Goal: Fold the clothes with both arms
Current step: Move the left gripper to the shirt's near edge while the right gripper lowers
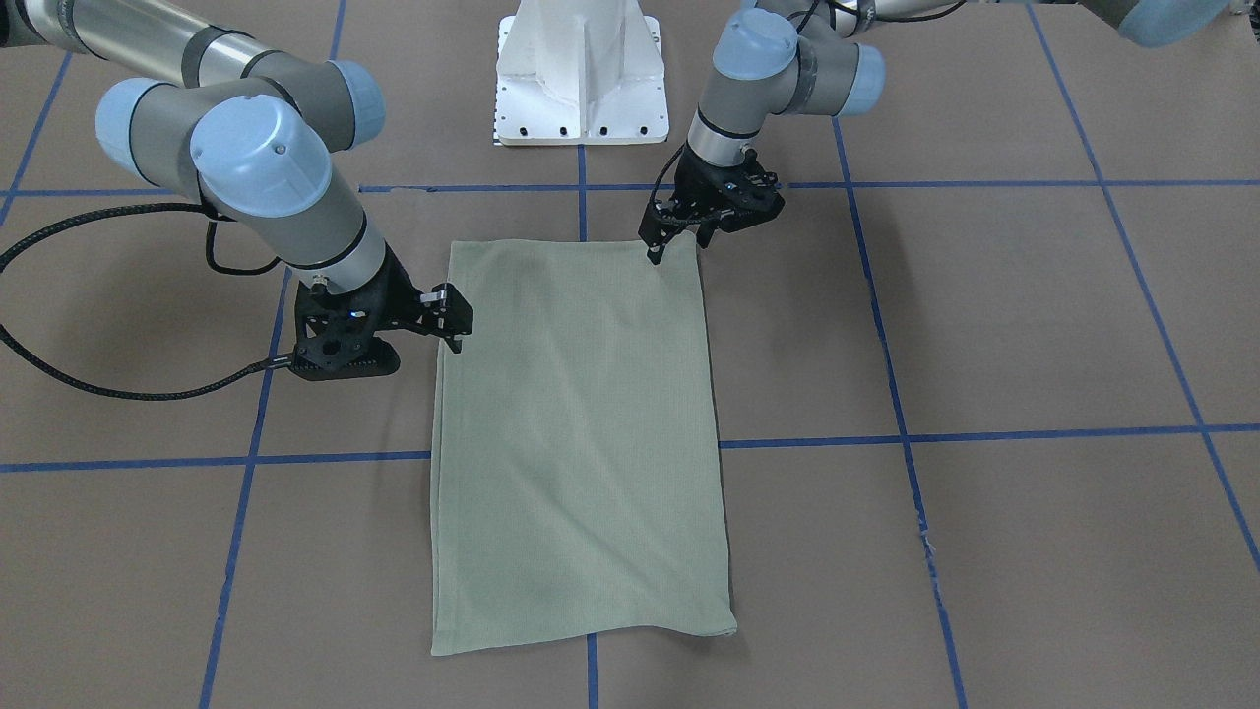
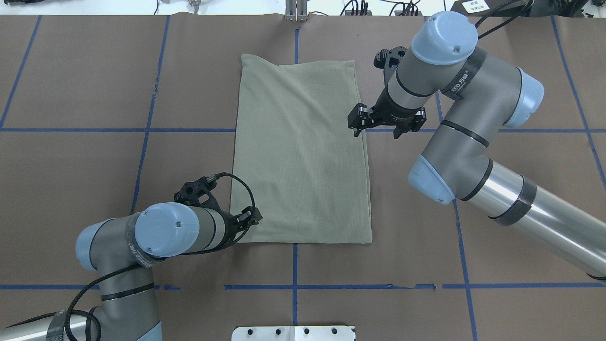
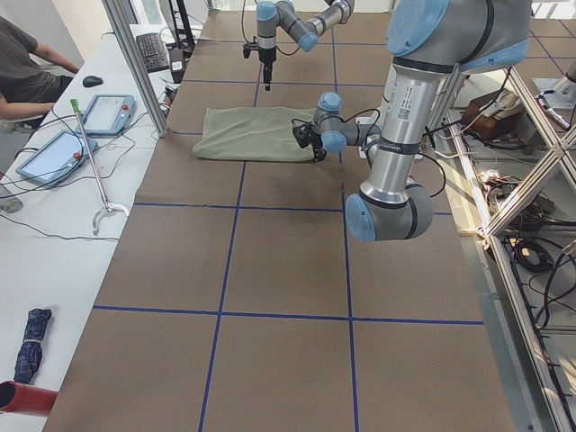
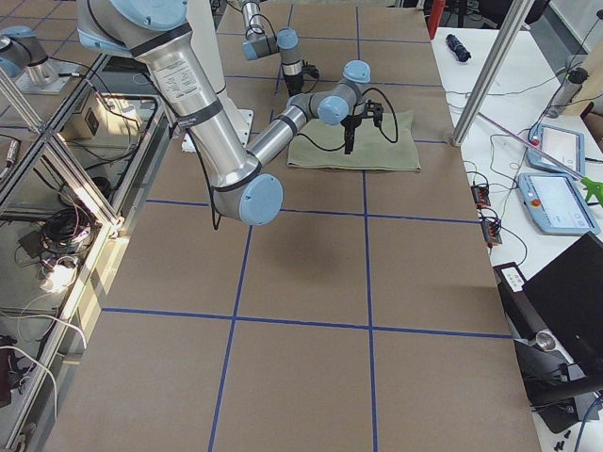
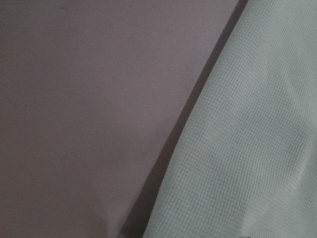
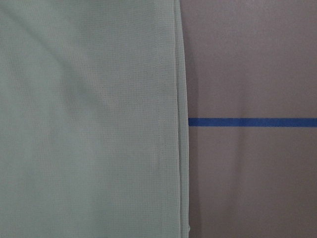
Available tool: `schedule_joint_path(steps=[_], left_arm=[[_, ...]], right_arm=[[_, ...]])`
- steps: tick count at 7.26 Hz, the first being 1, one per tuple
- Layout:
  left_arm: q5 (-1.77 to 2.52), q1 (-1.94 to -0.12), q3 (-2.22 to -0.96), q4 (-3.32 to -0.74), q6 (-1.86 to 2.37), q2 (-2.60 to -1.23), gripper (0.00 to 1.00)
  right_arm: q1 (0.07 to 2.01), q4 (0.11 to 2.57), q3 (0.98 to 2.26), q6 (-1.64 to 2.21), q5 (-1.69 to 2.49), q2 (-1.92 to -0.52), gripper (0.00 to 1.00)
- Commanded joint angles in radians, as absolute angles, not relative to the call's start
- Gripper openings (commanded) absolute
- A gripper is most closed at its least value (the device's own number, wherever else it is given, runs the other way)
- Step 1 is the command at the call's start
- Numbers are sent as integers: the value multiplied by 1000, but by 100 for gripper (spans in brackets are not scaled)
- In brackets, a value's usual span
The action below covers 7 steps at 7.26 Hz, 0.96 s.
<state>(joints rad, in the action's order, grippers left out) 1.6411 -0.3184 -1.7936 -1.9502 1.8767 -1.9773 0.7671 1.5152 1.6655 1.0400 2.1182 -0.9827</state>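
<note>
The sage-green clothes point(image 1: 581, 443) lie flat on the brown table as one long folded rectangle point(image 2: 303, 151), with no sleeves or neck showing. My left gripper point(image 1: 679, 248) hangs low at the shirt's corner nearest the robot base, and its fingers look spread. My right gripper point(image 2: 376, 135) sits at the shirt's long right edge, open. One fingertip point(image 2: 356, 133) is over the cloth edge and the other is over the bare table. The left wrist view shows the cloth edge point(image 5: 257, 148) on the table. The right wrist view shows layered cloth edges point(image 6: 181, 124). No fingers show in either.
The white pedestal base point(image 1: 581, 79) stands behind the shirt. Blue tape lines point(image 2: 142, 130) grid the table. Beyond the table's far side are an aluminium post point(image 3: 135, 63), a desk with tablets point(image 3: 54, 153) and a seated person point(image 3: 27, 72).
</note>
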Motion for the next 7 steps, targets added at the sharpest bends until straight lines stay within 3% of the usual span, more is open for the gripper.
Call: schedule_joint_path(steps=[1,2,5,6,7], left_arm=[[1643,-321,-1801,-1948,1873,-1980,37],[1643,-322,-1804,-1947,1871,-1977,29],[1644,-322,-1850,-1903,1868,-1971,21],[1644,-319,-1874,-1876,1870,-1971,0],[1641,-315,-1881,-1876,1871,-1968,0]], right_arm=[[767,1516,1666,1040,2118,-986,100],[767,1516,1666,1040,2118,-986,100],[767,1516,1667,1042,2118,-989,100],[767,1516,1670,1042,2118,-989,100],[761,1516,1677,1048,2118,-991,100]])
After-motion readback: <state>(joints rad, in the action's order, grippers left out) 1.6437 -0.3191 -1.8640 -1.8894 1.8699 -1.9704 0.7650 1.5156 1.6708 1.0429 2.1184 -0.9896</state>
